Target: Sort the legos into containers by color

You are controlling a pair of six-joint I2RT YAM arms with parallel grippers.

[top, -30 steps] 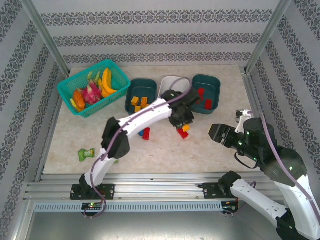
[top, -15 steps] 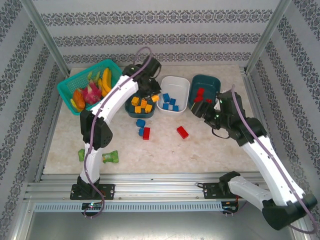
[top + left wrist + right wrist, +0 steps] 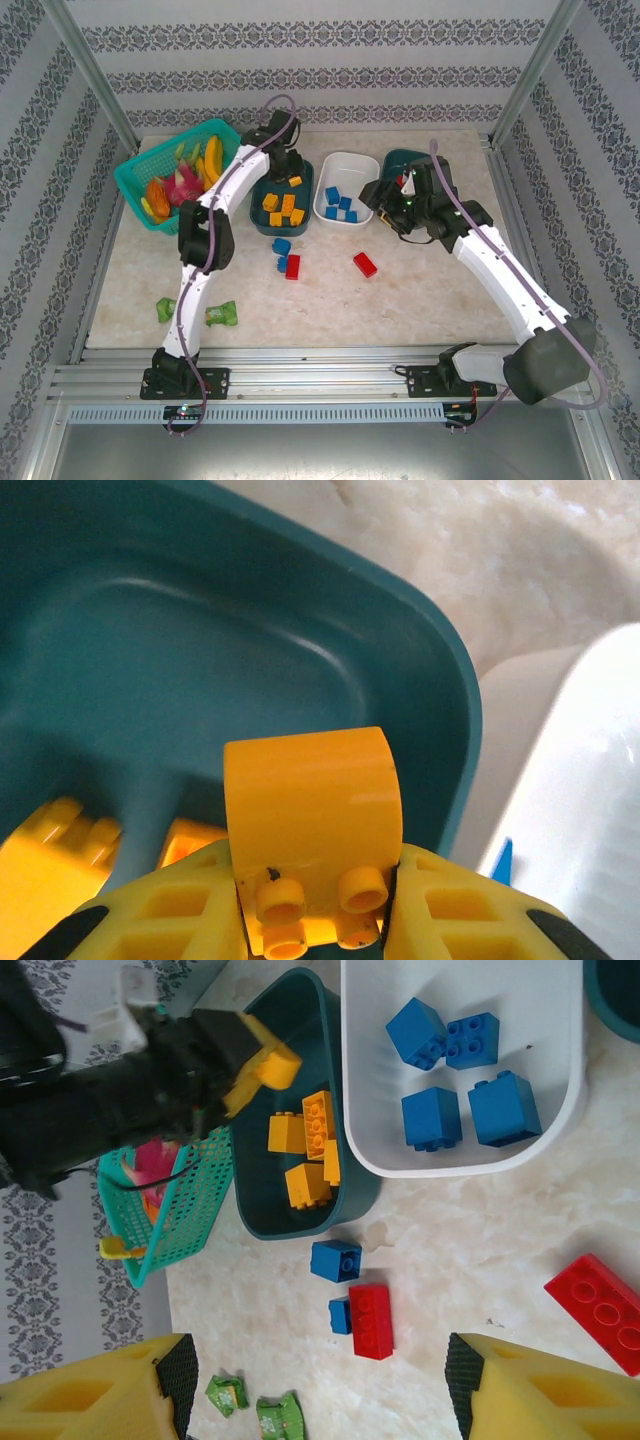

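Yellow lego (image 3: 310, 815), lower edge cut off, we see pinched in the left gripper (image 3: 315, 905) over a teal tub (image 3: 220, 650); the right gripper (image 3: 318, 1375) stands open, its arm half-hiding the right tub (image 3: 398, 158).

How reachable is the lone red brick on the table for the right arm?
Probably yes. The right gripper is open and empty, and the red brick lies on bare table close by it with nothing between. The left gripper is away over the teal tub.
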